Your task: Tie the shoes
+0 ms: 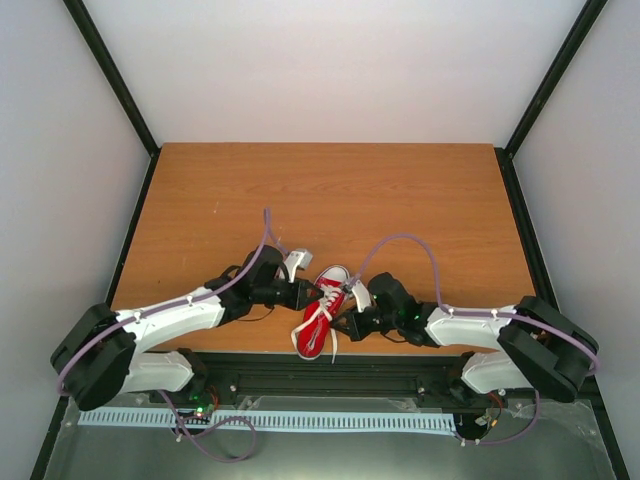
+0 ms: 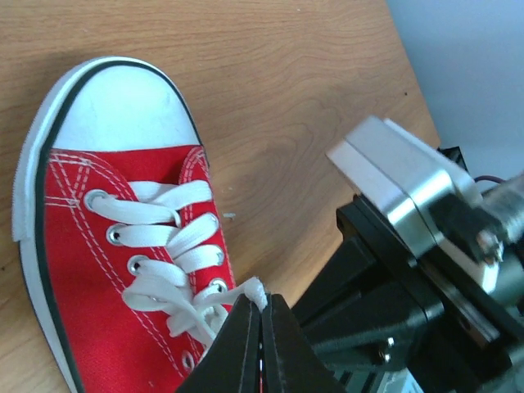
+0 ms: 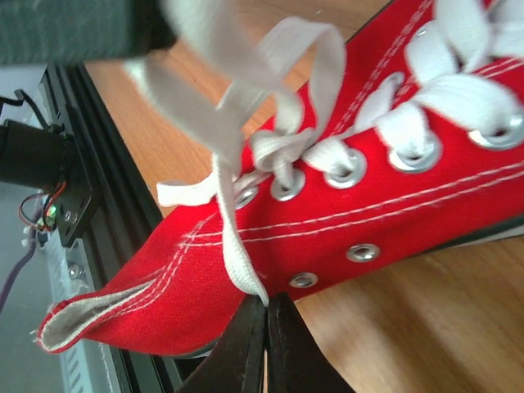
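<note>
Nearest to us, a black rail (image 1: 330,365) runs just behind the heel of the sneaker (image 1: 322,312). The sneaker lies on the wooden worktop (image 1: 330,190), sole down, with its heel at the near edge. Its white toe cap (image 2: 123,106) points away from us and a little to the right. Red canvas, white sole, metal eyelets.

Left tool (image 1: 308,294): close in on the sneaker's left side, about level with the upper eyelets. In the left wrist view its two fingers are pressed together, with a frayed free end of the white laces (image 2: 164,237) pinched at the tips. That strand runs from the tips back to the top eyelets, raised a little off the canvas.

Right tool (image 1: 350,322): close in on the sneaker's right side, a little nearer the heel than the left one. In the right wrist view its fingers are likewise together, clamped on the tip of the other free end. That strand hangs down over the sneaker's side from the top eyelets. Above those eyelets the laces cross in a loose tangle, and one loop stands up and goes out of focus near the lens. We cannot tell whether it is a finished knot.

Beyond the toe cap we see only bare wood grain to the far edge.
</note>
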Robot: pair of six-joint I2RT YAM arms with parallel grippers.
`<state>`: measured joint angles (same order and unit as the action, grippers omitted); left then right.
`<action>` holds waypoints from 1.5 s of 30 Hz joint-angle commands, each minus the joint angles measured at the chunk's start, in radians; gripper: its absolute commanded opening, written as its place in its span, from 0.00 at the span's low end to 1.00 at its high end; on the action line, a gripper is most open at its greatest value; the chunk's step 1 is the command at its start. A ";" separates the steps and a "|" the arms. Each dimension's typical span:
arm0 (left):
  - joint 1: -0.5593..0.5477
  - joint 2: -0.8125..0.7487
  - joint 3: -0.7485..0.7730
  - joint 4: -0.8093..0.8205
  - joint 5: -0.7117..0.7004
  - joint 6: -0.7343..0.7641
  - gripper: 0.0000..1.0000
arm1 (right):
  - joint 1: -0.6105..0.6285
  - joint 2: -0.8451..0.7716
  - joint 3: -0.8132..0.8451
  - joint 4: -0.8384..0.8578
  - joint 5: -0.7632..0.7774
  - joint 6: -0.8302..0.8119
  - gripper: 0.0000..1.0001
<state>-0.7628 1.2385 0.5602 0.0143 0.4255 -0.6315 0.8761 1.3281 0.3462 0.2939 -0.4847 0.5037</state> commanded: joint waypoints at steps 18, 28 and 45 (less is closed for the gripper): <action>0.003 -0.114 -0.135 -0.113 0.104 -0.035 0.01 | -0.092 -0.053 0.148 -0.180 0.027 0.032 0.03; 0.003 -0.107 -0.164 -0.224 0.109 -0.052 0.08 | -0.092 -0.031 0.162 -0.170 -0.020 0.015 0.03; 0.026 -0.293 0.022 -0.470 -0.091 -0.054 0.57 | -0.092 -0.069 0.129 -0.247 -0.075 -0.042 0.03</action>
<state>-0.7563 0.9421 0.5289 -0.4221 0.4000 -0.6800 0.7868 1.2846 0.4885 0.0578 -0.5346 0.4858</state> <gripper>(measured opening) 0.556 0.030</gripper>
